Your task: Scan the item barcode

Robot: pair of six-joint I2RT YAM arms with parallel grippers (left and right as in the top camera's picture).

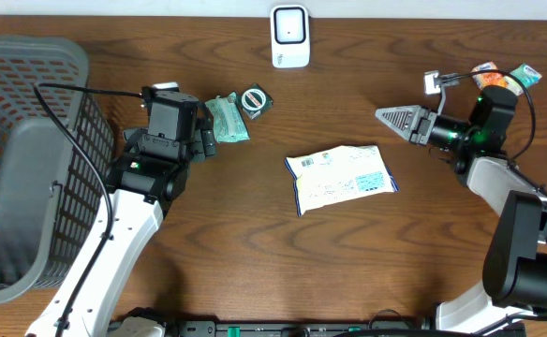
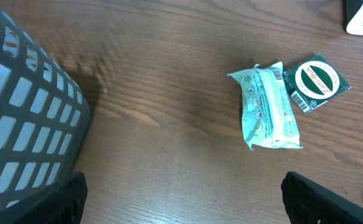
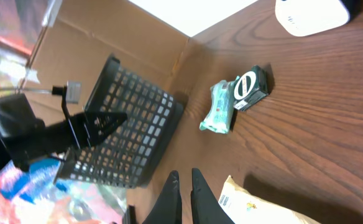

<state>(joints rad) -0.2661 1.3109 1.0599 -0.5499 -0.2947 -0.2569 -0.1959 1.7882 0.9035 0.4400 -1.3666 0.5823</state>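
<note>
Pouch: a white pouch (image 1: 341,176) with blue print lies flat at the middle of the table (image 1: 255,243), barcode face up near its left end; nothing touches it.
Packet: a pale green packet (image 2: 270,107) lies up and to the left of the pouch, well apart from it, one corner against the dark green box (image 2: 315,82).
Box: square, with a round white emblem on top and a barcode label on its edge; it sits between the packet and the scanner.
Scanner: a white scanner (image 1: 290,36) stands at the far edge of the table, beyond the box.
Left gripper: the left gripper (image 1: 205,136) hovers just left of the packet, jaws wide apart and holding nothing.
Right gripper: the right gripper (image 1: 386,115) hangs to the right of the pouch, pointing left, jaws together and holding nothing.
Basket: a grey mesh basket (image 1: 21,140) fills the table's left end, beside the left arm.
Far right: colourful packets (image 1: 503,77) lie behind the right arm.
</note>
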